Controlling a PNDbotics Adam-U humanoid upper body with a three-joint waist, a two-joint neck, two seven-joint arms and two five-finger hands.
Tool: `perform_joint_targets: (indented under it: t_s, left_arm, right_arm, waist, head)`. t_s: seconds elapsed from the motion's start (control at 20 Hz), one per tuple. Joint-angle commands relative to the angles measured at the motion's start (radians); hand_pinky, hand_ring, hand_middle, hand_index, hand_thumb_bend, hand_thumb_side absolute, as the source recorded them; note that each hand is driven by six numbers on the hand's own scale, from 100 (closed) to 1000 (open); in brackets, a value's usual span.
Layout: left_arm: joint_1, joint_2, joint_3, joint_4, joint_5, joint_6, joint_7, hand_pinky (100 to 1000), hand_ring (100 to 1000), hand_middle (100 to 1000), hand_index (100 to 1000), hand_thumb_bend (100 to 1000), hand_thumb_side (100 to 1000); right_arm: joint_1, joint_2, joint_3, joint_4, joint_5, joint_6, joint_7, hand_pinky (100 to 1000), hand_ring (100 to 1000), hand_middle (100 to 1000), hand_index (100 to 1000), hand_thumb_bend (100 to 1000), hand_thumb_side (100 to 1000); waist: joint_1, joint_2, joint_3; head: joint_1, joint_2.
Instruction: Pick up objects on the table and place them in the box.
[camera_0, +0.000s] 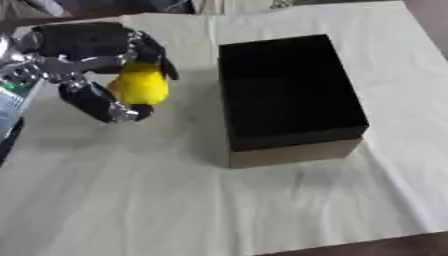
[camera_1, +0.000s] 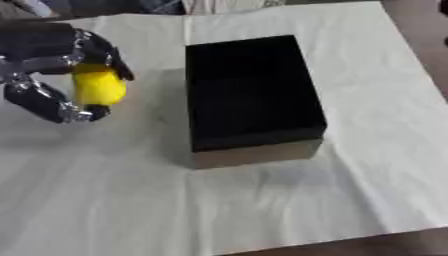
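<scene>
A yellow rounded object (camera_0: 142, 86) is held at the left of the table, with my left hand (camera_0: 87, 50) shut on it: fingers curl over its top and the thumb (camera_0: 101, 105) wraps under its left side. To its right stands the box (camera_0: 289, 90), dark inside with brown cardboard walls, its opening facing up. The hand and yellow object are apart from the box's left wall by a short gap. Only the tips of my right hand show, at the upper right edge of the right eye view.
A cream cloth (camera_0: 175, 200) covers the table, creased near the front. My grey left forearm with a green light (camera_0: 13, 92) shows at the left edge. The brown table edge (camera_1: 420, 50) shows at the right.
</scene>
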Motion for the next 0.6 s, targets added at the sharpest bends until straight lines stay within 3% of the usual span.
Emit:
perform_joint_targets:
  t_s: [0.05, 0.25, 0.6]
  left_arm:
    - [-0.066, -0.048, 0.037, 0.050, -0.044, -0.061, -0.033, 700, 647, 621, 807, 352, 100]
    - [-0.105, -0.105, 0.089, 0.120, -0.101, -0.062, 0.020, 701, 612, 614, 801, 352, 100]
    - [-0.110, -0.179, 0.145, 0.211, -0.208, -0.063, 0.127, 712, 617, 600, 800, 282, 100]
  right_arm:
    - [0.009, -0.078, -0.036, -0.016, -0.031, -0.047, -0.020, 929, 918, 610, 872, 100, 100]
    - [0.038, -0.117, -0.047, -0.016, -0.044, -0.095, -0.036, 925, 917, 605, 871, 100, 100]
    - [0.004, -0.147, -0.025, -0.016, -0.061, -0.102, -0.026, 921, 915, 603, 870, 100, 100]
  waist:
    - [-0.008, -0.016, -0.012]
    - [-0.018, -0.014, -0.047]
    - [-0.035, -0.011, -0.119]
  head:
    - [0.020, -0.003]
    - [0.048, -0.007]
    - [0.104, -0.005]
